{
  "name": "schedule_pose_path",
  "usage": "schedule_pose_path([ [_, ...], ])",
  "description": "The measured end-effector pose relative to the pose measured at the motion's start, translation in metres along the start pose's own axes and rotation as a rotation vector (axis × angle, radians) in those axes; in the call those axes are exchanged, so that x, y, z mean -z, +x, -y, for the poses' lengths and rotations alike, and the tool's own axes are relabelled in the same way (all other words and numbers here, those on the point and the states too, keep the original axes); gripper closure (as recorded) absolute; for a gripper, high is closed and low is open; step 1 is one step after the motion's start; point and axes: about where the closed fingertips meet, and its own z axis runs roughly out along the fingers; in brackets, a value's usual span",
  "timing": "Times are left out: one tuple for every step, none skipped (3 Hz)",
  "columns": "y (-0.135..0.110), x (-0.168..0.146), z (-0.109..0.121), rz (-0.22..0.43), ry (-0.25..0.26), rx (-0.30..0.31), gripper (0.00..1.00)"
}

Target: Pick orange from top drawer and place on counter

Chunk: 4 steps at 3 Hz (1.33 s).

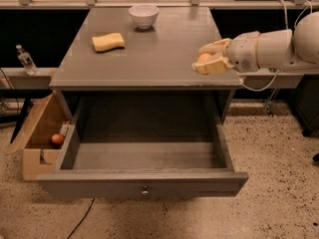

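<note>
My gripper comes in from the right and is shut on the orange, a small pale orange fruit between the fingers. It holds the orange just above the right front part of the grey counter. The top drawer is pulled wide open below, its inside bare, with a small round knob on the front panel.
A white bowl stands at the back of the counter and a yellow wavy sponge lies at the left. A cardboard box with a darker round fruit sits on the floor at the left. A bottle stands on a shelf at the left.
</note>
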Motion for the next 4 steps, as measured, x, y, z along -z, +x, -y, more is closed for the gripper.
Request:
schedule_pose_path([
  [-0.016,-0.022,0.027,0.022,0.072,-0.071,1.00],
  [-0.027,-0.039,0.051,0.030,0.155,-0.166,1.00],
  [-0.019,-0.071,0.071,0.011,0.214,-0.294,1.00],
  [-0.010,-0.099,0.080,-0.005,0.225,-0.362,1.00],
])
